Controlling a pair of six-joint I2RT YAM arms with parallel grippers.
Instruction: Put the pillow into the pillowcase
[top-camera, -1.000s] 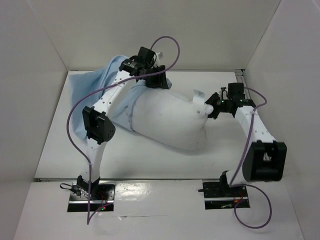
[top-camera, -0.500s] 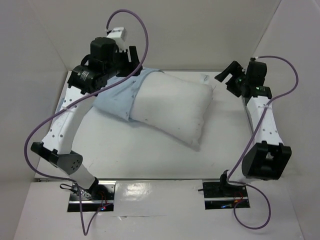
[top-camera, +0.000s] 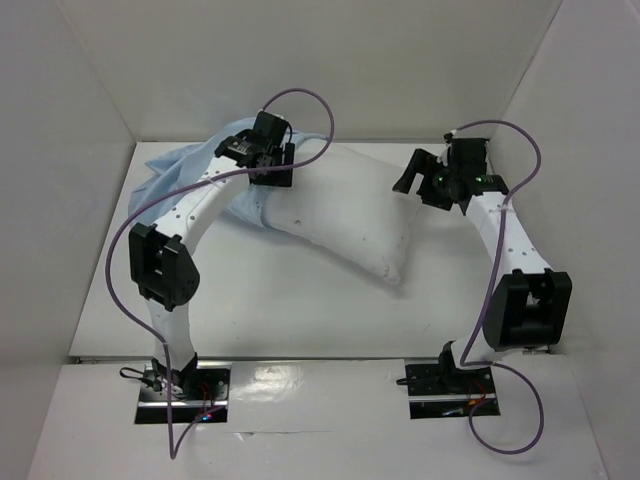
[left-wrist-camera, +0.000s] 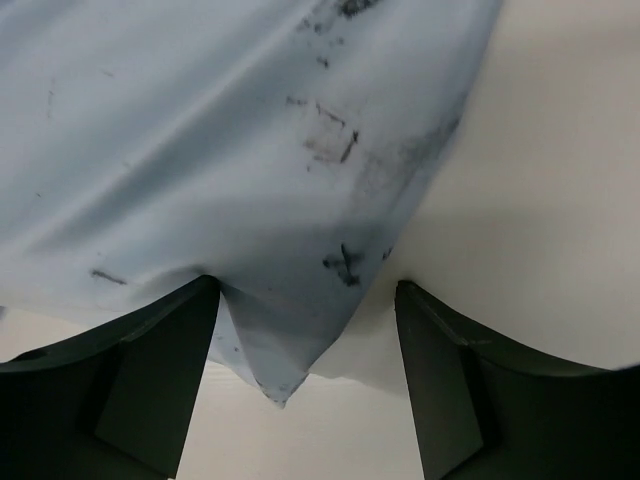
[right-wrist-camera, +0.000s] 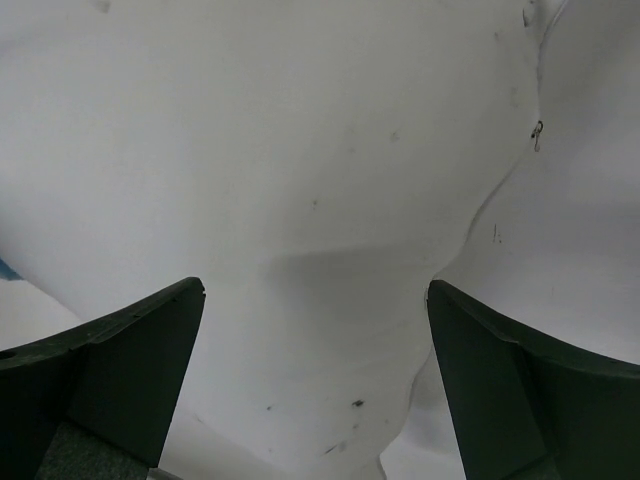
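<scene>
The left end effector (left-wrist-camera: 306, 300) was open at the pillowcase (left-wrist-camera: 200, 130) edge; the right end effector (right-wrist-camera: 315, 295) was open, facing the pillow (right-wrist-camera: 300, 150).

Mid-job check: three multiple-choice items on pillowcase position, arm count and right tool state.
1. The thin light-blue fabric pillowcase covers which end of the plump white fabric pillow? A the left arm's end B the right arm's end C neither
2. White robot arms in view: A one B two C three
3. The right tool is: A open B shut on the pillow C shut on the pillowcase
Answers: A, blue cloth wraps that end; B, one each side; A, its fingers stand wide apart.
</scene>
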